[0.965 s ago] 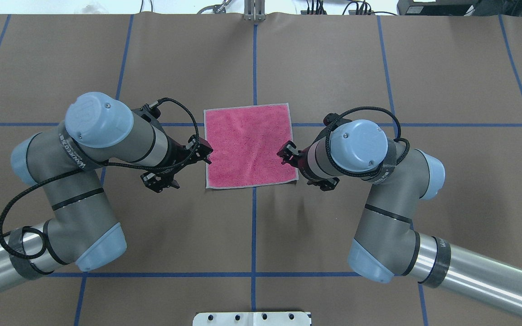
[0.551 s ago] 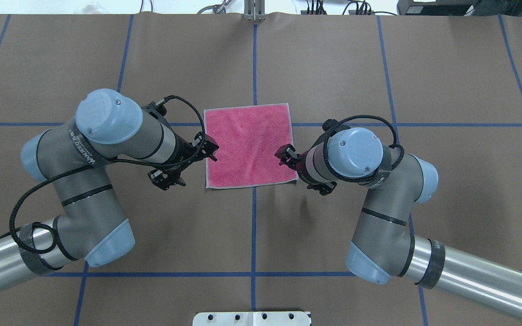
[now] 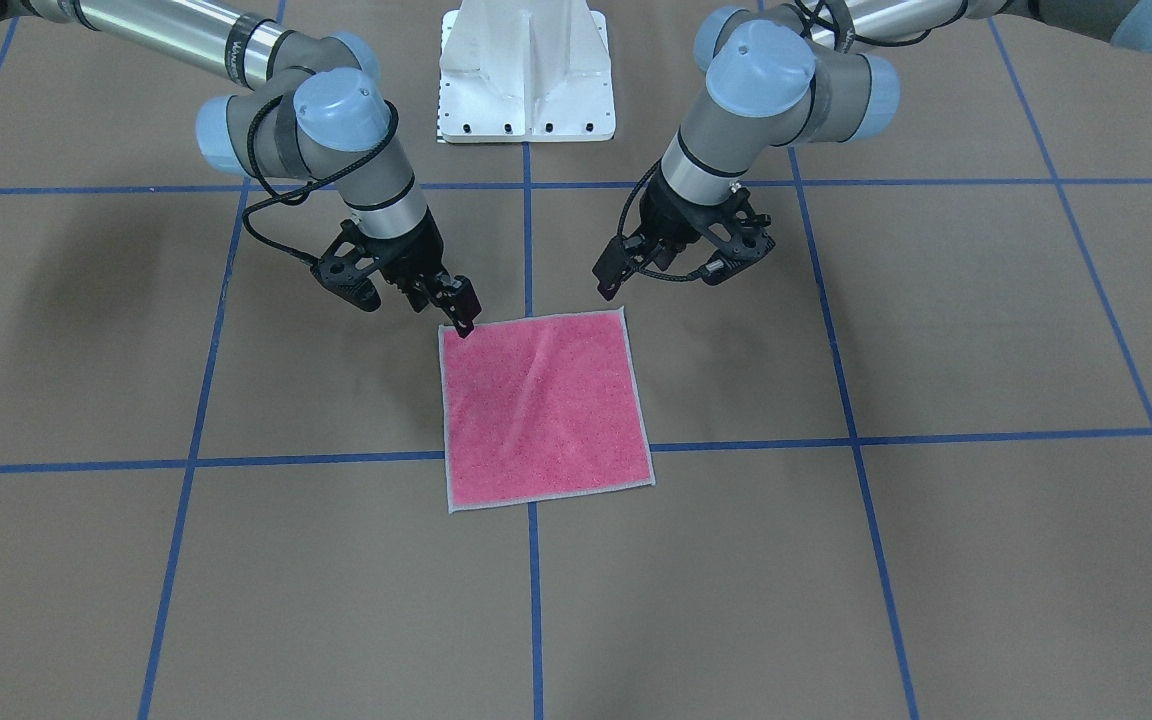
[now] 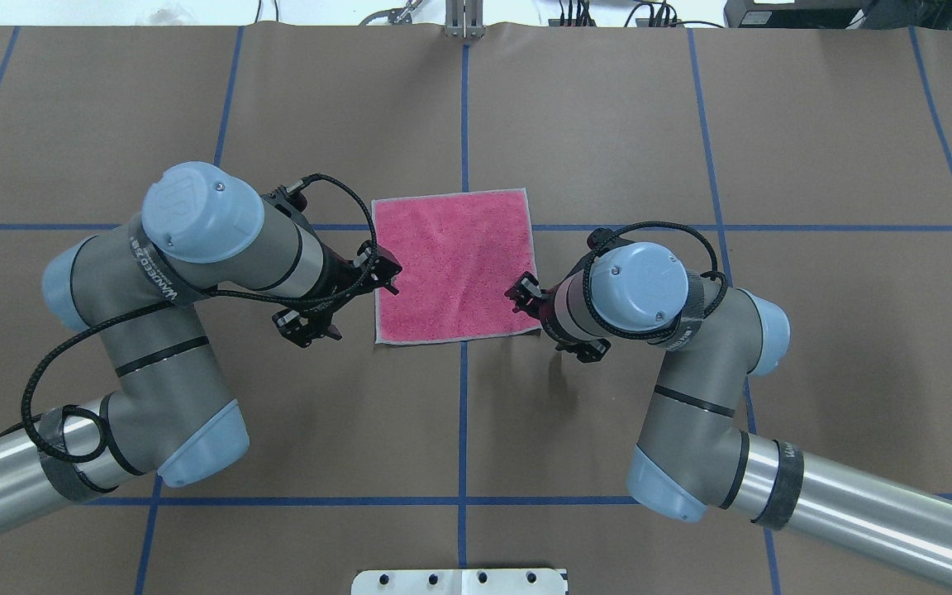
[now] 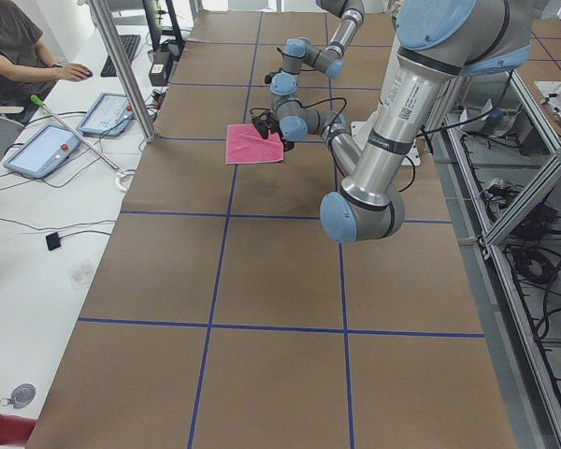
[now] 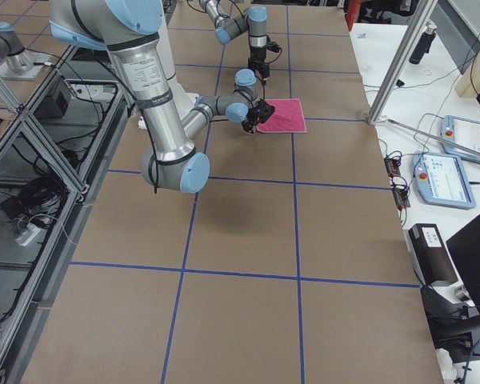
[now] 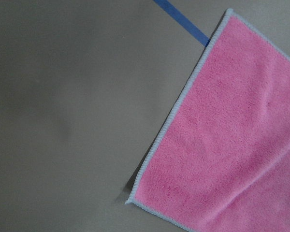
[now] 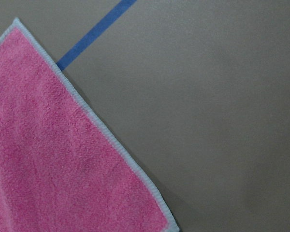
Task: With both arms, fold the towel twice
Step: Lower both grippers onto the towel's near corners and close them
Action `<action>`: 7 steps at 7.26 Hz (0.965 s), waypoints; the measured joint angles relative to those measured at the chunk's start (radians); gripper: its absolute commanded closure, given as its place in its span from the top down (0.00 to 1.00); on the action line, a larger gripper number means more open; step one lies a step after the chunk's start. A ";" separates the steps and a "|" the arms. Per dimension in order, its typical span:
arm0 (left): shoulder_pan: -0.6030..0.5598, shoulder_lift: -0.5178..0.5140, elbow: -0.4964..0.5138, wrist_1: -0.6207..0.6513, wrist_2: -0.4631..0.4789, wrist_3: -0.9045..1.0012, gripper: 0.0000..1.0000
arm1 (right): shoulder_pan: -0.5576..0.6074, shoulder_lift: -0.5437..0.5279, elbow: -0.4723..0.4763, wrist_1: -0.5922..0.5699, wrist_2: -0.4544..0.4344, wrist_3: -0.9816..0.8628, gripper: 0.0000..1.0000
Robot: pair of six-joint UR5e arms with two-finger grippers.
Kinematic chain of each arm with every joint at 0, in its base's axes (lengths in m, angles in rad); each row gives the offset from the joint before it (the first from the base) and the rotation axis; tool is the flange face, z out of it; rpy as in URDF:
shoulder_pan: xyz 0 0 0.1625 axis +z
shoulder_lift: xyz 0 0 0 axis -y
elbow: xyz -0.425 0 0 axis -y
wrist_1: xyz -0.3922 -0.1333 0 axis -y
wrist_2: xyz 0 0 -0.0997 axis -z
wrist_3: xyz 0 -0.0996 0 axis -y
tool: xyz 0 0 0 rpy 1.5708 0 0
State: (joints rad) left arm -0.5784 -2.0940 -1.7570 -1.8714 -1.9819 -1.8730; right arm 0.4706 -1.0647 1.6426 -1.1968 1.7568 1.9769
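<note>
- Plainly, the towel (image 4: 455,268) lies flat and pink face up at the middle of the brown table (image 4: 608,124). It covers a crossing of the blue tape (image 4: 464,116) lines, with no corner lifted.
- The overhead view places the left gripper (image 4: 391,278) over the towel's left edge and the right gripper (image 4: 519,293) at its right edge. Both sit toward the robot's side of the cloth.
- In that view each pair of fingers looks wide apart, and neither has hold of anything.
- The front-facing view adds height. The right gripper (image 3: 456,308) has its tip right at the towel's (image 3: 543,410) corner nearest the robot, though whether it touches is unclear. The left gripper (image 3: 609,280) hangs a little clear of the other near corner.
- This view shows the white pedestal (image 3: 526,70) between the arms and a faint slanting crease across the cloth.
- The left wrist view shows the towel (image 7: 232,154), its light grey edging and one near corner close up, with blue tape (image 7: 181,21) running under the edge.
- The right wrist view shows the same for the opposite edge of the towel (image 8: 53,164).
- The side views show a seated operator (image 5: 19,56) beyond the table's end.
- The left arm (image 4: 195,273) and the right arm (image 4: 674,330) are both bent at the elbow, with their wrists angled inward and down toward the cloth.
</note>
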 measured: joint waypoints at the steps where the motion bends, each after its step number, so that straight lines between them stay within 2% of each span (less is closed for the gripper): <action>1: 0.000 0.000 0.002 0.000 0.000 0.001 1.00 | -0.001 -0.001 -0.003 -0.001 0.000 0.003 0.72; 5: -0.001 0.000 0.004 0.000 0.000 0.003 1.00 | -0.001 -0.003 -0.014 0.000 0.001 0.003 0.59; 7: -0.001 0.000 0.004 0.000 0.000 0.002 1.00 | -0.001 -0.004 -0.014 0.000 0.001 0.005 0.44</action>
State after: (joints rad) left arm -0.5798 -2.0939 -1.7533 -1.8715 -1.9819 -1.8712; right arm 0.4694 -1.0684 1.6281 -1.1969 1.7579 1.9816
